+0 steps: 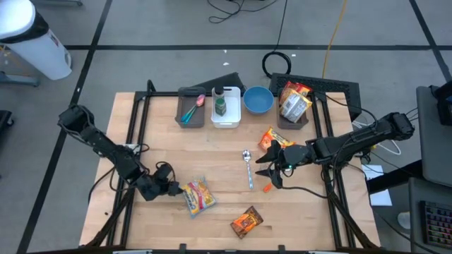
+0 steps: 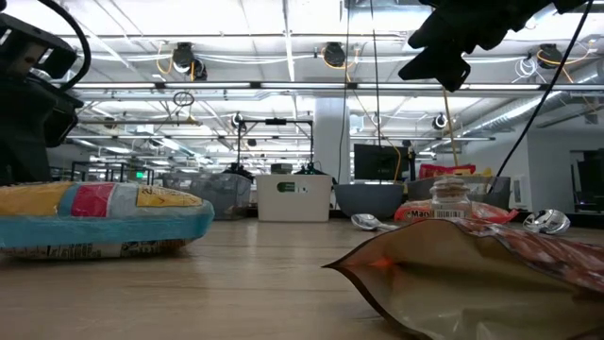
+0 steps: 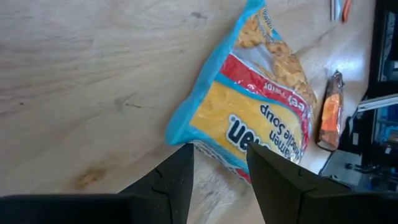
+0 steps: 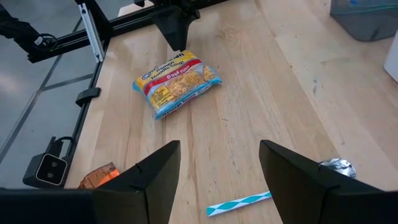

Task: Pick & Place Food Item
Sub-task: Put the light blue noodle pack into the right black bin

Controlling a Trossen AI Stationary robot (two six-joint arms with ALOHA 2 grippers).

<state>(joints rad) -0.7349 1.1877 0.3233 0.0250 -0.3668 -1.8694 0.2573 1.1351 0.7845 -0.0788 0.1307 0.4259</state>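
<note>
A ramen noodle packet (image 1: 199, 196), blue-edged with yellow and red print, lies flat on the wooden table near its front left. My left gripper (image 1: 176, 189) is low at the packet's left end. It is open, and in the left wrist view its fingers (image 3: 177, 177) stand either side of the packet's blue sealed corner (image 3: 186, 134). My right gripper (image 1: 272, 173) hangs open above the table's right half, well clear of the wood and with nothing between its fingers (image 4: 155, 180). From there the packet (image 4: 177, 82) shows farther off. My left gripper comes at the ramen packet's left end (image 3: 205, 149) slanting down from the table's left side. Its open fingers straddle the blue sealed edge. Whether either finger touches the packet I cannot tell. The packet lies flat on the table.
An orange snack bag (image 1: 246, 222) lies near the front edge, another (image 1: 272, 139) right of centre. A spoon (image 1: 247, 166) rests mid-table, its teal striped handle (image 4: 239, 204) below my right gripper. Along the far edge stand a grey bin (image 1: 191, 108), white bin (image 1: 225, 106), blue bowl (image 1: 258, 100) and a snack-filled bin (image 1: 294, 104).
</note>
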